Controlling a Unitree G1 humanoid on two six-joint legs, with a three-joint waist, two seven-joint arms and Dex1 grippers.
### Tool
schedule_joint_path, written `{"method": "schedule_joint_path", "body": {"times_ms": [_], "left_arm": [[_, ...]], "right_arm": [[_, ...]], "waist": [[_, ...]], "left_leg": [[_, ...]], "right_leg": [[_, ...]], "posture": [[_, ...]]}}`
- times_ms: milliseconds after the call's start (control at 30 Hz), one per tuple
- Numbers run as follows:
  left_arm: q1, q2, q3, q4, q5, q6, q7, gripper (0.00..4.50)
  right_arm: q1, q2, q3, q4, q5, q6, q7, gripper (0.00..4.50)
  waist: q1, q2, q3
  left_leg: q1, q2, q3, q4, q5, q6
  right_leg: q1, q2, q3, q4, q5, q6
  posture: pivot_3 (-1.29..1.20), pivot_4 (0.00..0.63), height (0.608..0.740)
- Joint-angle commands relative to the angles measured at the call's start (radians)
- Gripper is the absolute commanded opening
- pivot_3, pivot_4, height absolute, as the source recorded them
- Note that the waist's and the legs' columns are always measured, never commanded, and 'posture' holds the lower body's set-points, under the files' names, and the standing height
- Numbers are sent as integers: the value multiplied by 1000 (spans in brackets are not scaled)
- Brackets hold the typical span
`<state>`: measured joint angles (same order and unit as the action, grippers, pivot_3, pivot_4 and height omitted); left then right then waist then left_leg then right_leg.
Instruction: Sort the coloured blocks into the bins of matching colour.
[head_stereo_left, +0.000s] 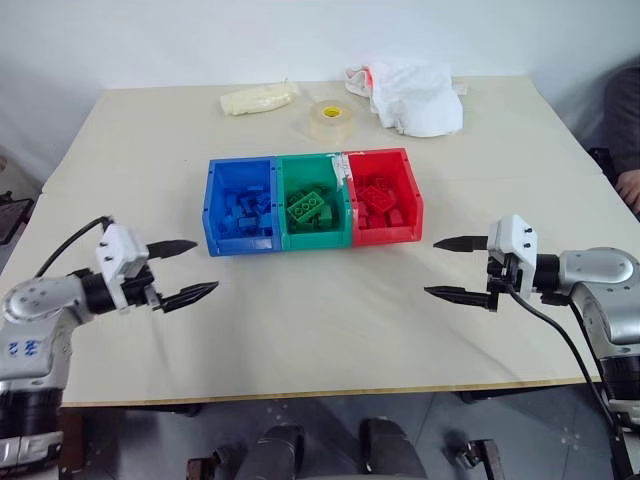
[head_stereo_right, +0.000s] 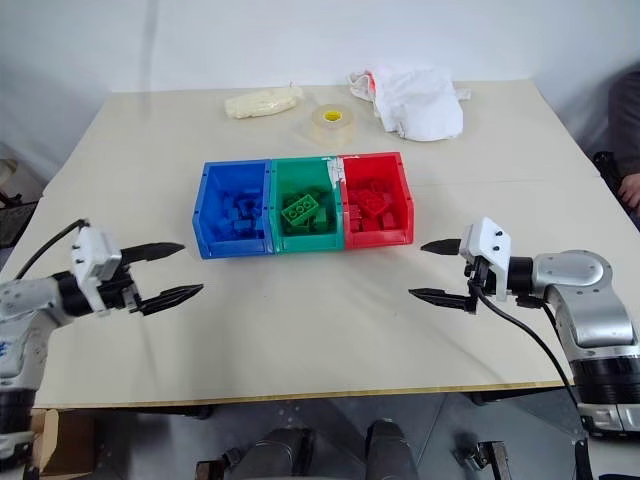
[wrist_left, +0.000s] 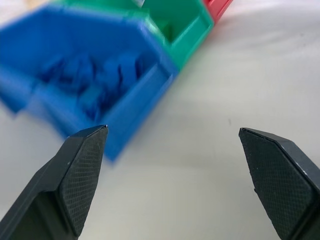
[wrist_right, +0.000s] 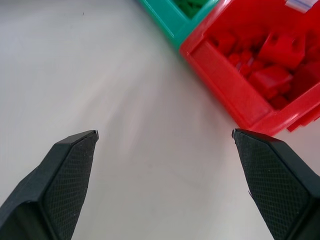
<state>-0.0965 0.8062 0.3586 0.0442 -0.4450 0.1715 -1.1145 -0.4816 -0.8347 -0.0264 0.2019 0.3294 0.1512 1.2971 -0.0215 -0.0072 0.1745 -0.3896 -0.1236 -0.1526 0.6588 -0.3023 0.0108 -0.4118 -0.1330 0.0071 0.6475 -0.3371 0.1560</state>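
Three joined bins stand mid-table: blue (head_stereo_left: 212, 215), green (head_stereo_left: 280, 210) and red (head_stereo_left: 411, 195). Green blocks (head_stereo_left: 309, 207) lie inside the green bin, a longer one on top. Blue bricks (head_stereo_left: 245, 210) fill the blue bin and red bricks (head_stereo_left: 378, 203) the red one. My left gripper (head_stereo_left: 190, 270) hovers open and empty over the table, left of and nearer than the blue bin (wrist_left: 125, 107). On the right side my right gripper (head_stereo_left: 455, 268) is open and empty too, nearer than the red bin (wrist_right: 235, 95). No loose block is visible on the table.
At the table's far side lie a pale bag (head_stereo_left: 258, 98), a roll of clear tape (head_stereo_left: 329, 115) and a crumpled white cloth (head_stereo_left: 412, 95). A person's sleeve and hand (head_stereo_left: 628, 140) show at the right edge. Bare tabletop (head_stereo_left: 320, 310) stretches between my grippers.
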Motion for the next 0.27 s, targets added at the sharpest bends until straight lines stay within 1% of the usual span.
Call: {"method": "schedule_joint_path", "body": {"times_ms": [33,133,267], "left_arm": [[61,19,63,-52,-28,-10,-8,4471],[90,11,83,-69,-35,-3,11,4471],[84,4,94,-71,-57,-5,18,4471]], "right_arm": [[-48,-2,6,47,-16,-43,30,4500],[-67,2,15,74,-24,-58,40,4500],[-68,12,9,77,-28,-61,30,4500]], "waist": [[1,0,0],[6,0,0],[11,0,0]], "left_leg": [[0,0,0,0,0,0],[0,0,0,0,0,0],[0,0,0,0,0,0]], "right_leg": [[0,0,0,0,0,0],[0,0,0,0,0,0],[0,0,0,0,0,0]], "posture": [[0,150,740],[0,150,740],[0,150,740]]}}
